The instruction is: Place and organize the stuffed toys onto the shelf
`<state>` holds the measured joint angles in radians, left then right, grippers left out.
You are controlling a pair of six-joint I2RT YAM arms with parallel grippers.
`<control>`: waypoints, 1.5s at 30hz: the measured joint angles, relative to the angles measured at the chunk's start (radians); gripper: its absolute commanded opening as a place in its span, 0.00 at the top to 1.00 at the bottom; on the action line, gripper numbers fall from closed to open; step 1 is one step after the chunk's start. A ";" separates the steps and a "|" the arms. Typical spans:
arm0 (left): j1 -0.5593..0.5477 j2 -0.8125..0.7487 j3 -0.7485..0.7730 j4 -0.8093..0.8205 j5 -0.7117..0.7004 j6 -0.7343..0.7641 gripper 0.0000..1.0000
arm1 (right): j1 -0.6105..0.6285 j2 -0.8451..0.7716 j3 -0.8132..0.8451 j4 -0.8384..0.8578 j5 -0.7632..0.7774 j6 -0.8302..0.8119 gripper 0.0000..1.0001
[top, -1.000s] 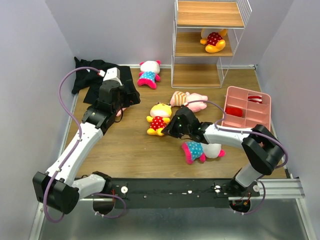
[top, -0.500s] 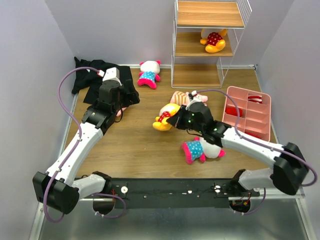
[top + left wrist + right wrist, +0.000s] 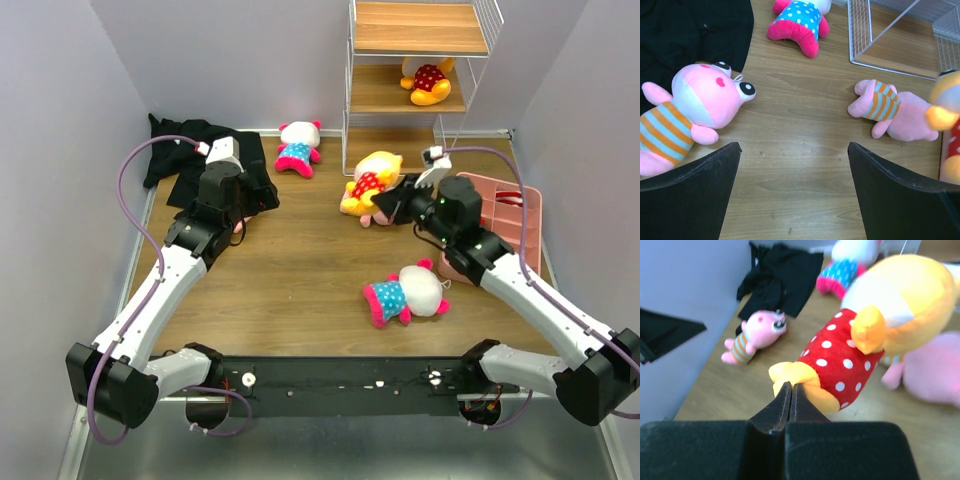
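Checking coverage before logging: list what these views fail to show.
Top external: pale pink striped plush toy by the black cloth, mostly under the left arm.
Top external: second pink striped plush, mostly behind the yellow plush in red dotted outfit and the right gripper.
Left wrist: that yellow plush, blurred, cut by right edge.

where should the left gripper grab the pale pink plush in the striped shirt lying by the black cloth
The pale pink plush lies flat on the wooden table, so come from straight above. The open left gripper should probably close across its striped torso, which is narrower than the round head.
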<state>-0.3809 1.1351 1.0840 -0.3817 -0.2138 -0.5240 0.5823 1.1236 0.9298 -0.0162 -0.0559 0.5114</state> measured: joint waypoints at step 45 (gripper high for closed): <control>0.000 0.000 0.000 0.016 0.037 -0.019 0.02 | -0.426 0.740 0.691 0.338 -0.496 -0.158 0.92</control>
<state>-0.3805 1.1355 1.0840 -0.3653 -0.1764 -0.5426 0.1558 1.8641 1.6211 0.3218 -0.5522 0.3534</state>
